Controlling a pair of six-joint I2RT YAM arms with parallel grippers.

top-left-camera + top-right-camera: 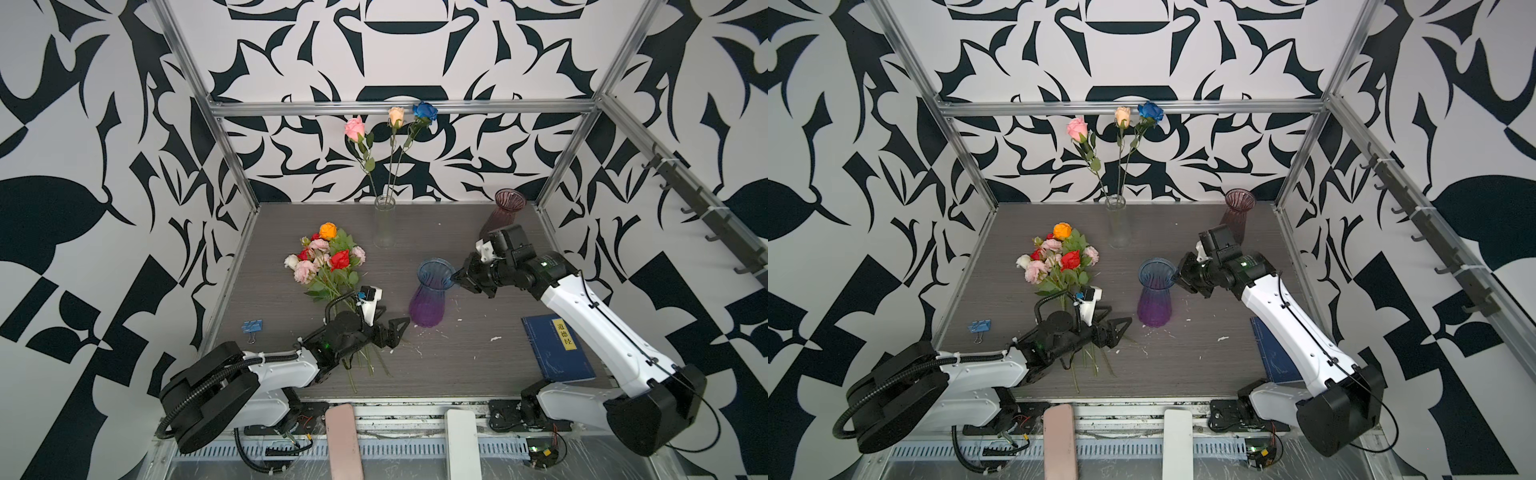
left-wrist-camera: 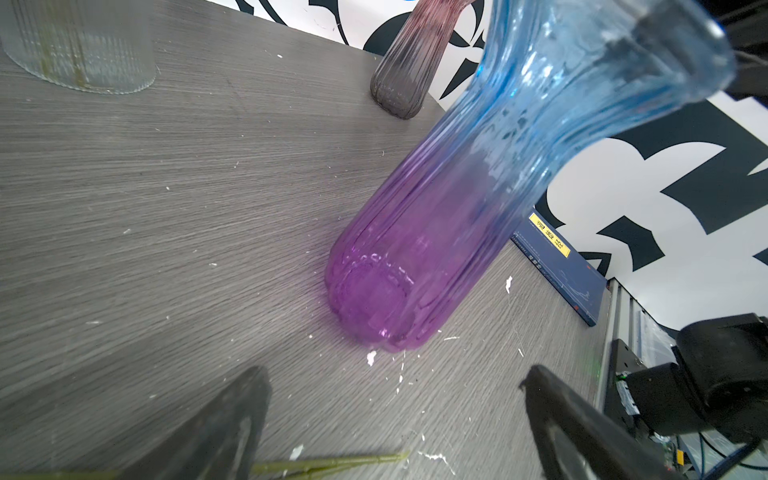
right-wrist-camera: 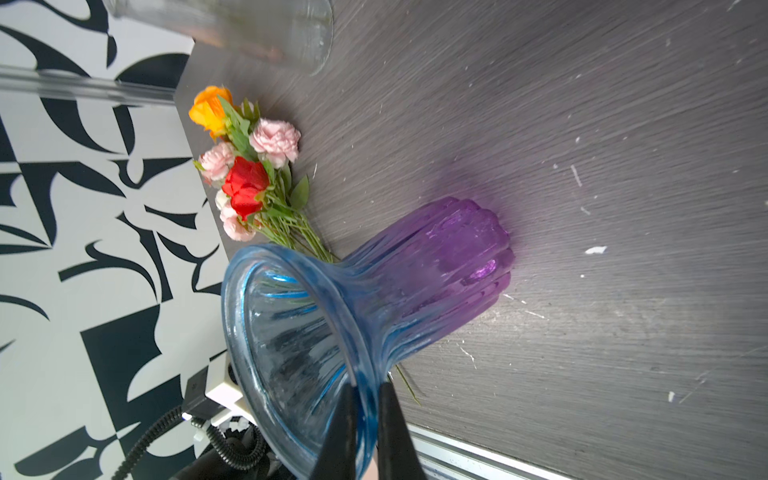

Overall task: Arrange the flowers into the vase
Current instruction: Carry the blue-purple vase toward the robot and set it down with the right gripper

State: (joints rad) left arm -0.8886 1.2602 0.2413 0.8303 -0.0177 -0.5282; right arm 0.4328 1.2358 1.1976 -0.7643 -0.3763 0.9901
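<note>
A bunch of flowers (image 1: 328, 262) (image 1: 1059, 257) (image 3: 245, 174) lies on the table at the left, heads pink, red, orange and white, stems pointing to the front. My left gripper (image 1: 392, 322) (image 1: 1119, 322) (image 2: 395, 374) is open just above the stem ends (image 2: 332, 461), holding nothing. A blue-to-purple glass vase (image 1: 430, 295) (image 1: 1156, 295) (image 2: 457, 208) (image 3: 415, 282) stands mid-table. My right gripper (image 1: 455, 276) (image 1: 1177, 274) (image 3: 368, 386) is shut on its flared rim, one finger inside and one outside.
At the back stands a clear ribbed vase (image 1: 384, 224) holding a pink, a cream and a blue rose. A dark pink vase (image 1: 505, 210) is in the back right corner. A blue book (image 1: 557, 349) lies front right, a blue binder clip (image 1: 252, 326) front left.
</note>
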